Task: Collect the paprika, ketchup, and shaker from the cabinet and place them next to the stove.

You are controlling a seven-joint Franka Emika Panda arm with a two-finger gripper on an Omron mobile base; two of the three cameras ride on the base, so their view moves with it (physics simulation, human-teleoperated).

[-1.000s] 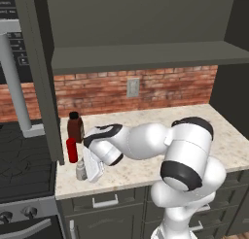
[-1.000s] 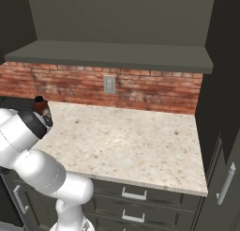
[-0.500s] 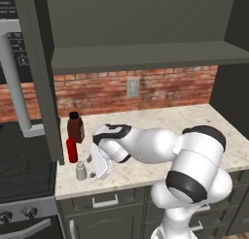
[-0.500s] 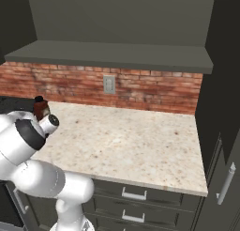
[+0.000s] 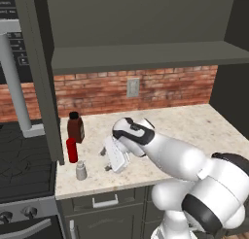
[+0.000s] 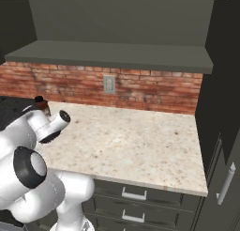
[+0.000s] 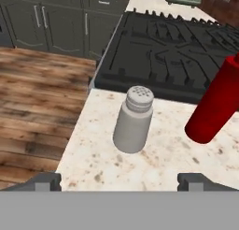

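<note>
The shaker (image 5: 81, 171) stands upright on the worktop (image 5: 194, 126) at its front corner, just beside the stove (image 5: 24, 165). The ketchup (image 5: 72, 150) stands close behind it, and the paprika (image 5: 75, 128) behind that, toward the brick wall, all three in a short row along the stove's side. The hand (image 5: 108, 160) hovers low over the worktop on the side of the shaker away from the stove, with its two fingertips spread wide and nothing between them; in the hand view the shaker (image 7: 134, 119) stands free and apart from both tips.

With all three things already beside the stove, the task looks as good as done.

As for handling, the shaker seems small, light and rigid, with a smooth round body that could slip or tip if nudged; the straight middle of the body, below the perforated cap, is the safest place to pinch it. The ketchup (image 7: 215, 103) is probably a softer squeeze bottle that would give under pressure, so its lower body suits a gentle grip. The paprika looks the stiffest and widest, best taken across its flat sides.

The paprika's label is too small to read, and no other writing on the bottles can be made out.
</note>
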